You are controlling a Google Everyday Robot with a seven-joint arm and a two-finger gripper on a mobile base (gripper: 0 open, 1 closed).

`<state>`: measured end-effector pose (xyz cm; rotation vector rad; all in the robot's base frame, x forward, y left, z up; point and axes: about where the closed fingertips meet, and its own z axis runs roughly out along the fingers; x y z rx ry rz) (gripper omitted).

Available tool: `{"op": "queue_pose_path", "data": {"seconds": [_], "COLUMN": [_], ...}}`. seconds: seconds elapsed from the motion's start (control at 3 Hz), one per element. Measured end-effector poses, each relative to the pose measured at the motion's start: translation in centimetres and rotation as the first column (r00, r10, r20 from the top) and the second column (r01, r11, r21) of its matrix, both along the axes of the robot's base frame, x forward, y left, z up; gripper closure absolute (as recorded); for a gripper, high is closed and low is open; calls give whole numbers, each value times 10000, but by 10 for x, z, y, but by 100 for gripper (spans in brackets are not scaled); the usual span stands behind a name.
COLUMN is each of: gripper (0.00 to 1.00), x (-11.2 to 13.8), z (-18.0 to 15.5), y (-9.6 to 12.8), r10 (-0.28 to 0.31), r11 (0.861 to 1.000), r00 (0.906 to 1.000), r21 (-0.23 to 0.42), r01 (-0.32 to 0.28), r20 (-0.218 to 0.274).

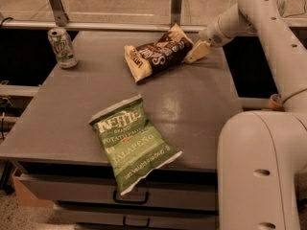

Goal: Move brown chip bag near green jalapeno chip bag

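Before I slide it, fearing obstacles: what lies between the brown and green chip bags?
Camera view: bare table between brown chip bag and green jalapeno chip bag. Pincer at the brown bag's right end.
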<state>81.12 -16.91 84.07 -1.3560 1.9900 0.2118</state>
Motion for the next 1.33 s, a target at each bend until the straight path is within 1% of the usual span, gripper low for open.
{"op": "queue_pose_path", "data": {"seconds": [0.67,1.0,1.33], "gripper": [0,0,0], "x": [-28,-32,-30], "z": [32,28,20], "y": [12,19,30], "r10": [241,510,875], "r11": [9984,9958,9907], "r00": [9989,9972,9949], "r21": [530,785,1093], "r01": [-219,-466,-816], "r20": [-413,-542,-507]}}
